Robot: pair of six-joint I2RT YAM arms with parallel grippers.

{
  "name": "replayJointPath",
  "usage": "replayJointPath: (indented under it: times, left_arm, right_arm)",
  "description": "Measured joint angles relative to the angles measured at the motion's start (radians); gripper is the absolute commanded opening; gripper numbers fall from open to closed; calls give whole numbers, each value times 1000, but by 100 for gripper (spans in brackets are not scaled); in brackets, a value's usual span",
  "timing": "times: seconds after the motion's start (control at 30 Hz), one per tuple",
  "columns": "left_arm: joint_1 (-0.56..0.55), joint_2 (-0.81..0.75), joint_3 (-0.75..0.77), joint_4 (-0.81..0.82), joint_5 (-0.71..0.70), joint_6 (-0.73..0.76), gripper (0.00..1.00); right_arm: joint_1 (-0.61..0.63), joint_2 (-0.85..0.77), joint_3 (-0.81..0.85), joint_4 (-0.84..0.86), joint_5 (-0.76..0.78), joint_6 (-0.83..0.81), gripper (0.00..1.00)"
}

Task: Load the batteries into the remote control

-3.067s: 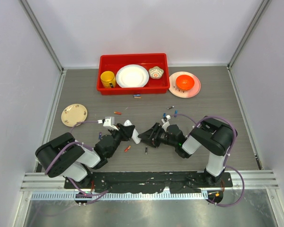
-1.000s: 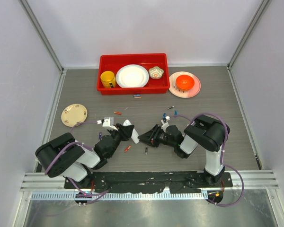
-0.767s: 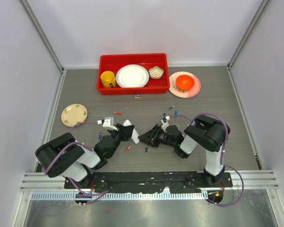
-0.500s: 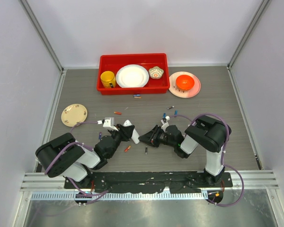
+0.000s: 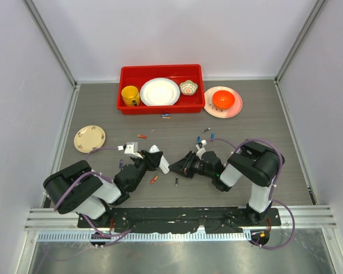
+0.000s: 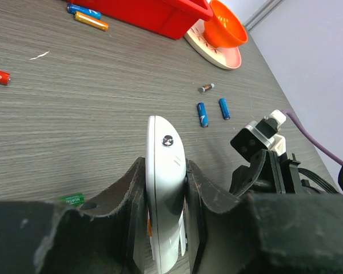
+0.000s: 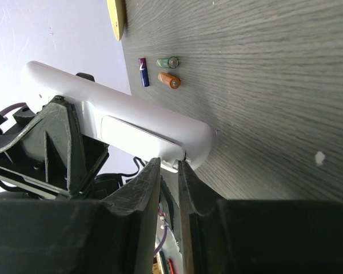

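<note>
My left gripper (image 5: 151,163) is shut on the white remote control (image 5: 160,160) and holds it on edge just above the table; the remote also shows in the left wrist view (image 6: 166,165). My right gripper (image 5: 179,166) faces it. Its jaws are nearly closed, with the tips (image 7: 170,164) against the edge of the remote's cover panel (image 7: 134,134). Batteries lie loose on the table: two blue ones (image 6: 202,113), a black one (image 6: 206,88), a red one (image 5: 142,136), another red one (image 5: 154,179), and purple, green and orange ones (image 7: 168,61).
A red bin (image 5: 126,106) at the back holds a yellow mug (image 5: 130,95), a white plate (image 5: 160,91) and a small bowl (image 5: 188,87). An orange bowl (image 5: 223,100) sits on a plate at back right. A cream plate (image 5: 90,138) lies at left.
My right gripper has shifted slightly to the right, and the right arm's elbow has moved with it. The remote's lower end now reaches nearer the right fingertips. The left grip is unchanged.
</note>
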Motion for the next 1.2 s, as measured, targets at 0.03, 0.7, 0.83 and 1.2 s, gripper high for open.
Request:
replayJointPath:
  times: [0.03, 0.7, 0.83, 1.2]
  left_arm:
    - [0, 0, -1, 0, 0, 0, 0]
    - [-1, 2, -7, 0, -10, -1, 0]
    - [-2, 2, -8, 0, -10, -2, 0]
    - [-8, -1, -10, -2, -10, -5, 0]
  right_arm:
    - [-1, -5, -3, -1, 0, -1, 24]
    - [-22, -56, -30, -30, 1, -31, 24]
    - [-26, -59, -30, -40, 2, -41, 24]
    - [-54, -59, -39, -45, 4, -59, 26]
